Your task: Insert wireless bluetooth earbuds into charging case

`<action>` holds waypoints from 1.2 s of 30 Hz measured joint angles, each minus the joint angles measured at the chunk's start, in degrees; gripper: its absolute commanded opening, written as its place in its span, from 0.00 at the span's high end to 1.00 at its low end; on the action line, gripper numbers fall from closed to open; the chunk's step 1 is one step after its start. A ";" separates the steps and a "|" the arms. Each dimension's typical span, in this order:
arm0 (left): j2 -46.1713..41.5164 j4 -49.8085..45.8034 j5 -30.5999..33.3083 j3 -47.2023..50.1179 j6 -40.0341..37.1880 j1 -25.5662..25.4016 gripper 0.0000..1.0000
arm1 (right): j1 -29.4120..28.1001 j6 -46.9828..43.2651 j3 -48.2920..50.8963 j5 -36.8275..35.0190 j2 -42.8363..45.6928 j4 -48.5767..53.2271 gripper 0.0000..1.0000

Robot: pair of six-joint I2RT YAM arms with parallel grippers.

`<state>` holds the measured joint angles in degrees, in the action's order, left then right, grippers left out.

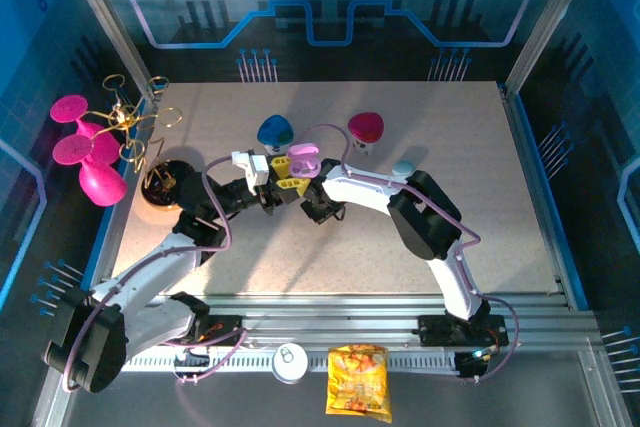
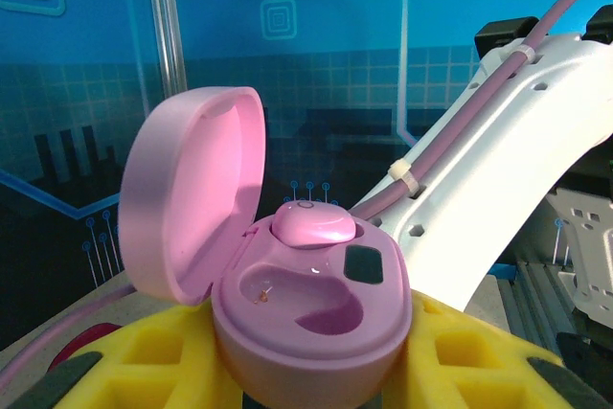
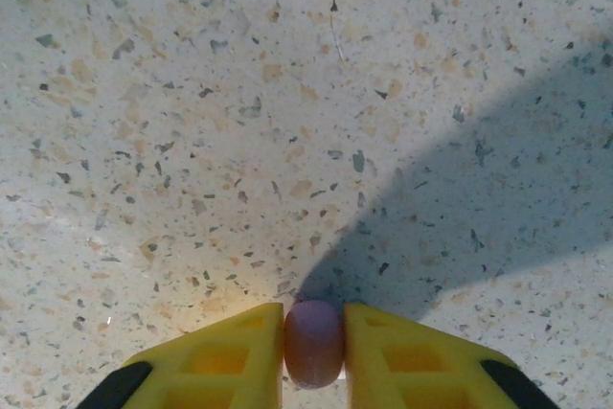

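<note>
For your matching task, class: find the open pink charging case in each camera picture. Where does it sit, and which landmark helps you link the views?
Top view: the pink charging case sits mid-table, lid up, at the left claw.
Left wrist view: the case fills the lower centre, one pink earbud seated, the other socket empty, between yellow fingers.
Right wrist view: no case; the right claw pinches a second pink earbud.
Shared landmark: the speckled table.

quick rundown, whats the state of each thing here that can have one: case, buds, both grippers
pink charging case: lid open, tipped back to the left, held between the left gripper's yellow fingers
seated earbud: in the case's far slot
near slot: empty
second pink earbud: pinched between the right gripper's fingers, at the table top
left gripper: shut on the case
right gripper: shut on the earbud
</note>
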<state>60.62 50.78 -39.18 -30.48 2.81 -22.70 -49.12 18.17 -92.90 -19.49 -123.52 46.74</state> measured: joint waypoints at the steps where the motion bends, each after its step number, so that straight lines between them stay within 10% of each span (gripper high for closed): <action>1: 0.00 0.00 0.00 0.00 0.02 0.00 0.72 | -0.02 -0.09 -0.13 -0.07 -0.07 0.07 0.86; 11: 0.02 0.04 0.96 0.00 -0.20 0.00 0.72 | 0.17 0.17 3.58 -0.68 3.17 -1.57 0.88; 19: 0.22 0.55 1.97 0.46 -0.20 0.00 0.72 | 4.92 1.99 16.57 4.46 22.93 -8.00 0.88; 36: 8.31 2.23 5.99 1.62 -4.42 -0.31 0.72 | 19.58 7.61 28.46 33.38 55.95 -22.99 0.89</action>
<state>68.93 53.01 -33.19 -28.86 -1.61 -23.00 -29.54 25.78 -64.45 13.89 -67.57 23.75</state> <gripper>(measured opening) 0.346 0.117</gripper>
